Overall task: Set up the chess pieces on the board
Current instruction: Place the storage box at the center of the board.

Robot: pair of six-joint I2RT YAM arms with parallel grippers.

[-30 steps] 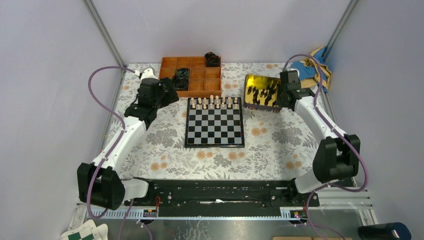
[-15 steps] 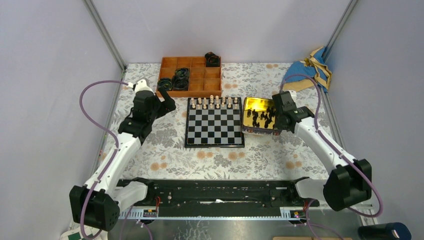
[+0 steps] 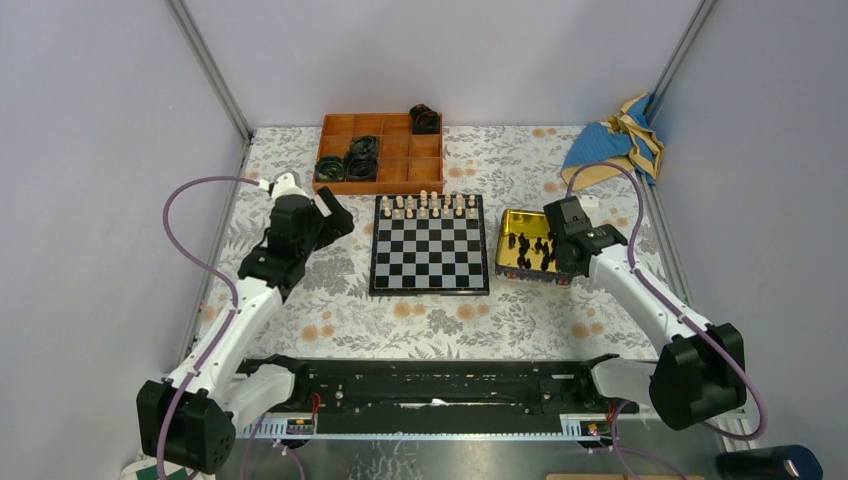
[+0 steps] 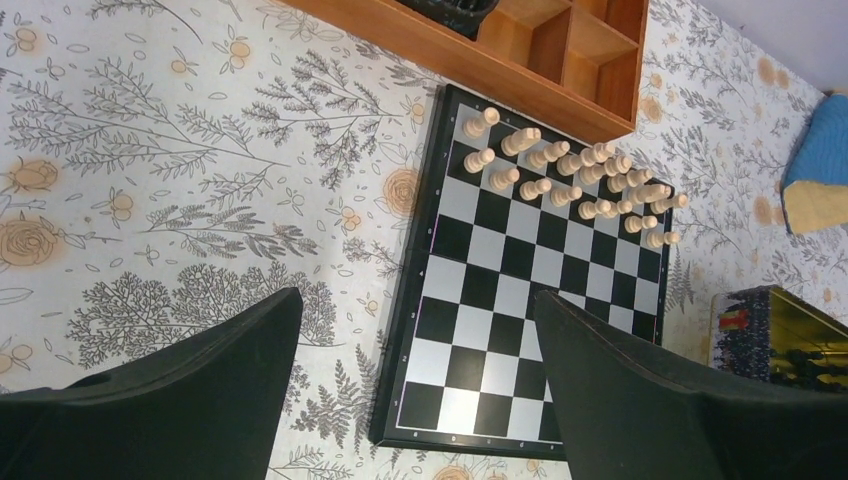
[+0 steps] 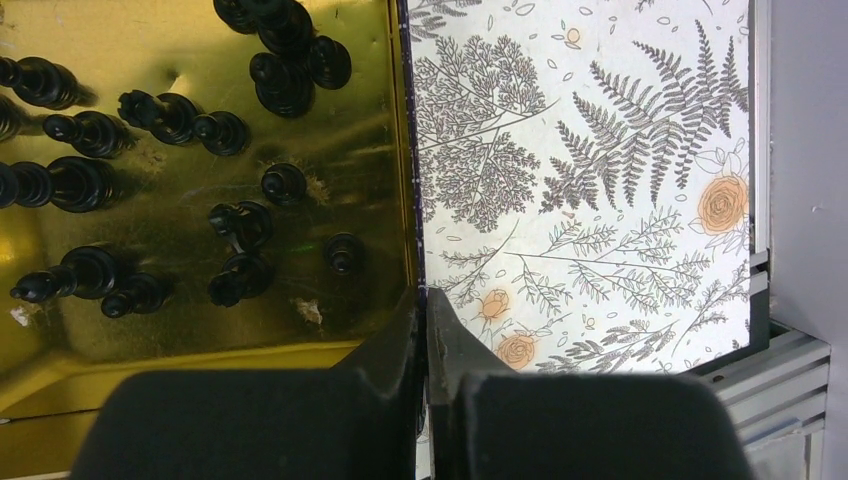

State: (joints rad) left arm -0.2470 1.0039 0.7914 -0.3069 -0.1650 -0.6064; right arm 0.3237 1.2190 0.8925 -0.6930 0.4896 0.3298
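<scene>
The board (image 3: 430,258) of black and silvery checks lies mid-table, with cream chessmen (image 3: 428,206) on its far two rows. The black chess pieces (image 3: 535,248) lie in a gold tin (image 3: 512,262) just right of the board; they show close up in the right wrist view (image 5: 240,225). My right gripper (image 3: 562,258) is shut on the tin's right wall (image 5: 409,180), one finger inside and one outside. My left gripper (image 3: 330,222) is open and empty, above the floral cloth left of the board (image 4: 545,300).
An orange compartment tray (image 3: 405,170) with black coiled rings (image 3: 360,155) stands behind the board. A blue and yellow cloth (image 3: 615,140) lies at the far right corner. A floral cloth (image 3: 560,310) covers the table. The frame rail runs along the near edge.
My right gripper has dragged the tin from the far right toward me, down beside the board's right edge. My left arm has drawn back from the orange tray toward the board's left side.
</scene>
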